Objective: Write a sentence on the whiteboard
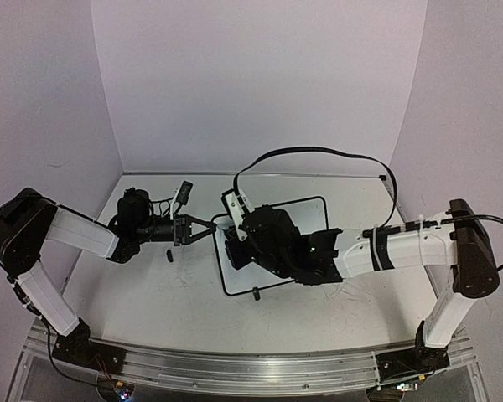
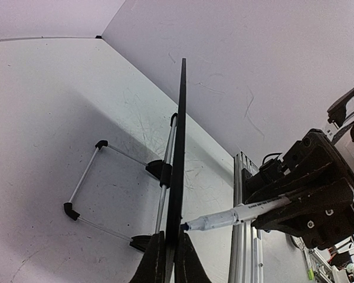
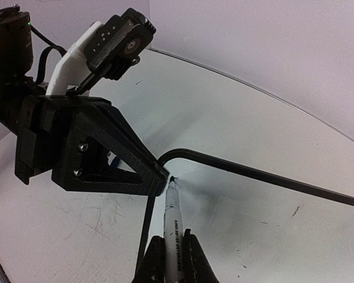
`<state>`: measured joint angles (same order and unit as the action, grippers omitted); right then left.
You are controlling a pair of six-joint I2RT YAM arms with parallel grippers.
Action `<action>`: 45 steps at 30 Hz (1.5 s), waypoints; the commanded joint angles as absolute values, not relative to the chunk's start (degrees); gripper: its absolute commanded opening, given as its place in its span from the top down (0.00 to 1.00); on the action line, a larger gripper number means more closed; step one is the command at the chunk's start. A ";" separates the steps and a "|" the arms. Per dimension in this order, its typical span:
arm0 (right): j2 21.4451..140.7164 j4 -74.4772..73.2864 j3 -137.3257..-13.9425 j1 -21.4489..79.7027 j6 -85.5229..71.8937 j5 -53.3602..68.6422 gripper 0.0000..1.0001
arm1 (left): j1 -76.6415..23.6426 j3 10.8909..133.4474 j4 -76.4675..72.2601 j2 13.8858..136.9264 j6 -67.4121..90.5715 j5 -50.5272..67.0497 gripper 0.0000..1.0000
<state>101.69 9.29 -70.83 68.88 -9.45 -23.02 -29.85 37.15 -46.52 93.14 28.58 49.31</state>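
Marker (image 2: pixel 224 218) tip meeting the whiteboard (image 1: pixel 306 219) at the opening of a stroke. The board stands near the middle of the table (image 1: pixel 151 293), slightly toward its right edge, and leans on a wire prop (image 2: pixel 84 177) behind it; the left wrist view shows it edge-on. Left gripper (image 1: pixel 210 228): fingers closed on the black frame at the board's left edge, steadying it. Right gripper (image 3: pixel 172 254): fingers clamped on the marker barrel, nib forward, touching or all but touching the white face just inside the rounded frame corner beside the left gripper. No word of the sentence can be made out on the part of the face in view, and the right arm hides much of it from above, so the writing is judged to be at or near its beginning. For a clean line the nib should press lightly, since a hard push would rock the propped board against the left grip. The left hold should stay firm while the right arm travels away from it along the top frame, lifting between letters and leaving room below for a second line
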 commanded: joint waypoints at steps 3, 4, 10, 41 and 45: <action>102.81 9.53 -72.85 68.66 -10.32 -24.16 1.00 | -30.07 38.93 -47.28 92.59 30.40 51.83 1.00; 102.75 9.35 -72.75 68.64 -10.58 -24.80 1.00 | -30.09 38.93 -47.27 92.55 30.40 51.86 1.00; 102.57 6.80 -72.47 68.64 -12.46 -28.01 1.00 | -30.11 38.84 -47.27 92.50 30.41 51.77 1.00; 101.17 4.83 -66.68 70.70 -18.98 -26.06 1.00 | -30.17 39.37 -47.22 92.55 30.67 51.77 1.00; 102.16 5.27 -67.63 70.91 -18.92 -25.51 1.00 | -30.11 39.26 -47.27 92.36 30.65 51.82 1.00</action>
